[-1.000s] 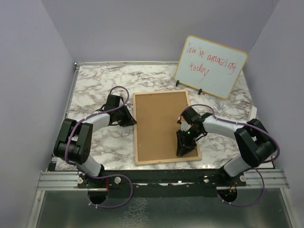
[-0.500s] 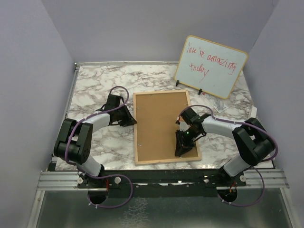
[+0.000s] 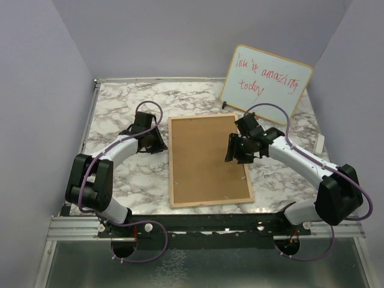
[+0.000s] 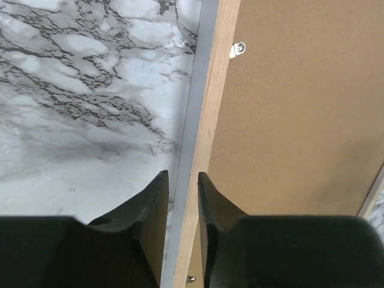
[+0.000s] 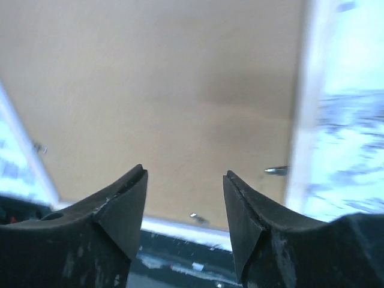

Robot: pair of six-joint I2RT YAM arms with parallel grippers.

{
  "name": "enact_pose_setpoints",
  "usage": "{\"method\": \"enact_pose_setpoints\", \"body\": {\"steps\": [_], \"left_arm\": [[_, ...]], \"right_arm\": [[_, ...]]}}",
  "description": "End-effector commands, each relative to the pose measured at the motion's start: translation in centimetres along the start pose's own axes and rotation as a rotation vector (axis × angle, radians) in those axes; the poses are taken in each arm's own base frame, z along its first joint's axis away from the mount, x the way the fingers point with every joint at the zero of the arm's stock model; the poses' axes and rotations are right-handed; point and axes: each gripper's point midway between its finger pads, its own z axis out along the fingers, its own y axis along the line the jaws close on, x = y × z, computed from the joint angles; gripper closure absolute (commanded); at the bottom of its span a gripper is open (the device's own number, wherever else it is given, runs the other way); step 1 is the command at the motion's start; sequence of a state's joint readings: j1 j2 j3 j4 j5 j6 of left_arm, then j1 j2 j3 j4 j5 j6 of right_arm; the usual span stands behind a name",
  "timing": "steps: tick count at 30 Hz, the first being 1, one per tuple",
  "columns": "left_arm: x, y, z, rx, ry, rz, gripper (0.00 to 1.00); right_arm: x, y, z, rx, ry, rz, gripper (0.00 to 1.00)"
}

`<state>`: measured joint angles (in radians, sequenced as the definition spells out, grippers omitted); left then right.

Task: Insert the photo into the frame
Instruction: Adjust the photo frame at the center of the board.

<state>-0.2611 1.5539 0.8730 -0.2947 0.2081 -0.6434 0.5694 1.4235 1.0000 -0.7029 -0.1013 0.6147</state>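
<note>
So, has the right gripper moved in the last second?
Yes. In the top view the right gripper has travelled away from the frame's near right corner, up along its right rail toward the whiteboard, which has stayed put.

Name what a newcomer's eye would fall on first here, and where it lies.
A large frame lies face down at centre, its brown backing board up, with the left gripper at its left rail and the open right gripper over its right side. A whiteboard with red writing stands propped at the far right.
</note>
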Motion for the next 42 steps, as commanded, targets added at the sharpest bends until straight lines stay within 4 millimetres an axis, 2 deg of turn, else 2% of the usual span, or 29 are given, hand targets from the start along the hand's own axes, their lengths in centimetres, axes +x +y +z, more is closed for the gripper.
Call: {"method": "enact_pose_setpoints", "body": {"steps": [1, 4, 6, 12, 15, 21, 24, 29, 33, 42], "left_arm": [[-1.4, 0.6, -2.5, -0.066, -0.067, 0.065, 0.69], [-1.1, 0.8, -3.2, -0.071, -0.073, 0.066, 0.62], [-0.8, 1.1, -3.5, -0.076, -0.074, 0.059, 0.55], [0.1, 1.4, -4.3, -0.076, -0.073, 0.041, 0.40], [0.4, 1.4, -4.6, -0.072, -0.068, 0.037, 0.34], [-1.8, -0.5, -6.5, -0.056, -0.085, 0.095, 0.29], [-1.8, -0.6, -6.8, -0.055, -0.092, 0.089, 0.27], [-0.9, 0.0, -7.1, -0.068, -0.085, 0.060, 0.26], [-0.6, 0.4, -7.4, -0.085, -0.088, 0.036, 0.26], [0.9, 3.6, -7.7, -0.231, -0.103, -0.107, 0.27]], "right_arm": [[-1.7, -7.3, -2.0, 0.341, -0.126, 0.184, 0.38], [-0.7, -9.7, -1.7, 0.403, -0.088, 0.242, 0.27], [0.3, -10.3, -1.1, 0.411, -0.048, 0.262, 0.23], [2.7, -8.6, 0.8, 0.273, 0.052, 0.255, 0.21], [3.9, -6.8, 1.8, 0.152, 0.138, 0.209, 0.19], [5.2, -5.2, 2.5, 0.038, 0.214, 0.180, 0.17], [5.7, -4.3, 2.9, -0.025, 0.247, 0.180, 0.17], [5.5, -1.6, 2.9, -0.183, 0.258, 0.183, 0.17], [3.8, 1.0, 3.2, -0.296, 0.217, 0.179, 0.17], [0.8, 7.3, 6.3, -0.441, 0.199, 0.156, 0.18]]}}
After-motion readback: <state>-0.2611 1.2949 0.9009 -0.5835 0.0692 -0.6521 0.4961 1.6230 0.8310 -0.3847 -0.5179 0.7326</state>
